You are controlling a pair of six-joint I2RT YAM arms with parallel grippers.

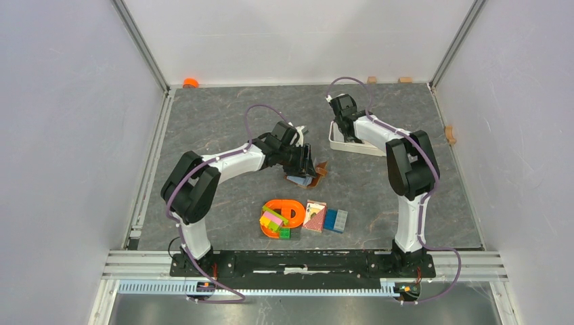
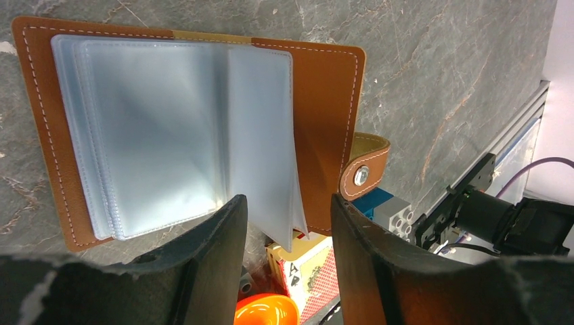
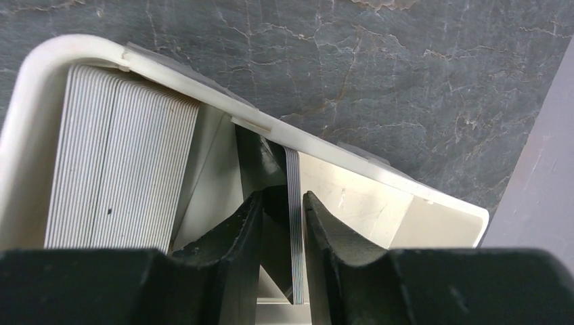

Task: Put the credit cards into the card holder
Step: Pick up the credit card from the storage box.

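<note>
Over the grey table (image 1: 223, 122), seen from above, the left gripper (image 1: 302, 166) hangs at the open card holder (image 1: 321, 168), and the right gripper (image 1: 340, 128) dips into a white tray (image 1: 362, 149) further back. At the left wrist, the jaws stand apart astride a clear sleeve (image 2: 271, 169) of the holder. At the right wrist, the credit cards (image 3: 122, 169) sit stacked in the tray. The jaws, narrowly parted, straddle a thin bundle of cards on edge, and it touches only one finger.
</note>
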